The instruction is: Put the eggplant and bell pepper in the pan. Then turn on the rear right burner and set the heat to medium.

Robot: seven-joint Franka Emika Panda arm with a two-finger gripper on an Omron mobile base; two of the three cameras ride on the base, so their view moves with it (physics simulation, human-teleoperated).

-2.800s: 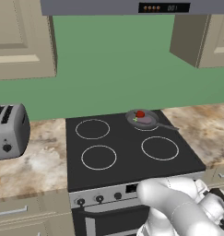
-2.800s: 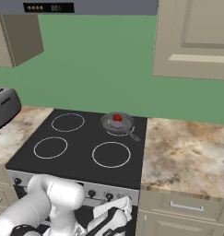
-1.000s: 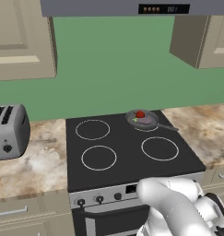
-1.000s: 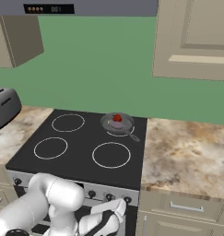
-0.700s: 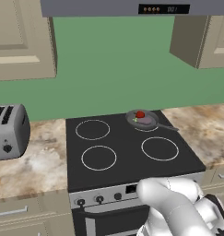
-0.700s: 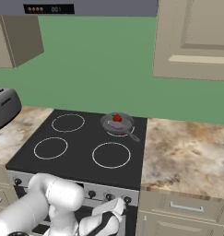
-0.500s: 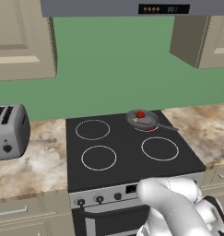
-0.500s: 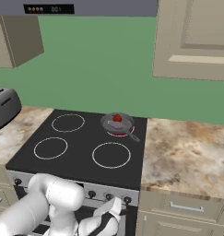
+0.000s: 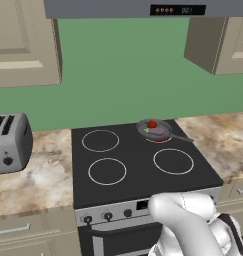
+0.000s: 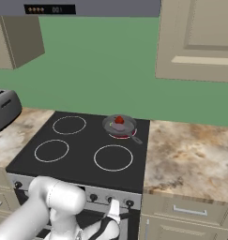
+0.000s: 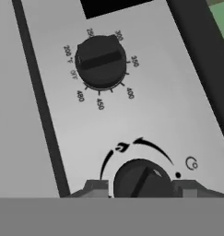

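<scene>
The end effector (image 11: 140, 188) straddled a burner knob (image 11: 142, 179), fingers spread either side; the bell pepper (image 9: 152, 124) sat in the pan (image 9: 163, 133).

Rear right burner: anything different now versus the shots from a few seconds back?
Yes: a red glow now shows on the rear right burner under the pan; earlier that ring looked unlit. In the right base view the white hand has crept slightly nearer the stove's knob panel. The bell pepper and eggplant stayed in the pan; the toaster did not move.
</scene>
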